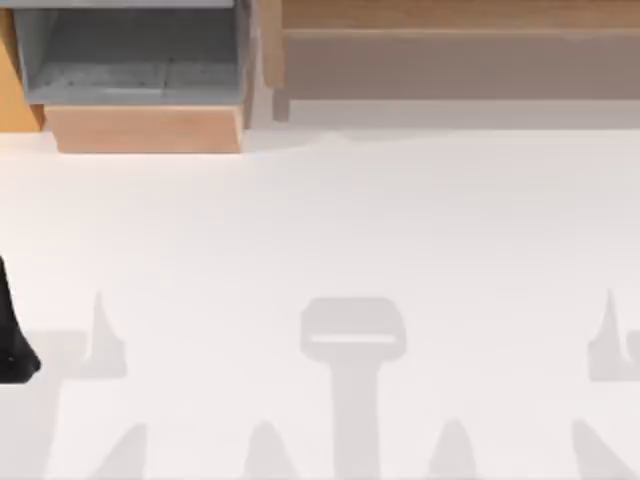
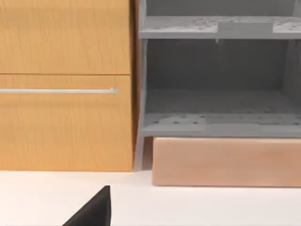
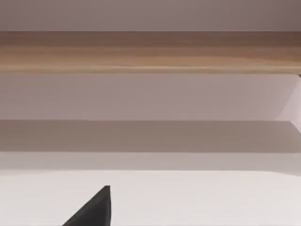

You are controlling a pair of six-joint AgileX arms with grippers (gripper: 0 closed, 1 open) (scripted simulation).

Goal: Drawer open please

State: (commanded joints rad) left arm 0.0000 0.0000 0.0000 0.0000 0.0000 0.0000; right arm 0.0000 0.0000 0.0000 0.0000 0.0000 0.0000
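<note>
Drawer: orange wooden front (image 1: 150, 128) with bar handle — shut, flush with cabinet, front facing arms.
Left gripper (image 1: 12, 345): near left edge, well short of drawer; finger state — cannot tell.
Left wrist view: orange wooden cabinet with drawer beside grey open shelf unit.

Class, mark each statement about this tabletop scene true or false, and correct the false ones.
1. The drawer sits at the table's far left. True.
2. The drawer's wooden front panel is pulled out, showing the grey floor. False: it is shut, flush with the cabinet.
3. A gripper is clamped on the front panel. False: nothing touches it; the left arm is at the table's left edge, well away from it.
4. The long wooden shelf lies left of the drawer. False: it lies to its right.
</note>
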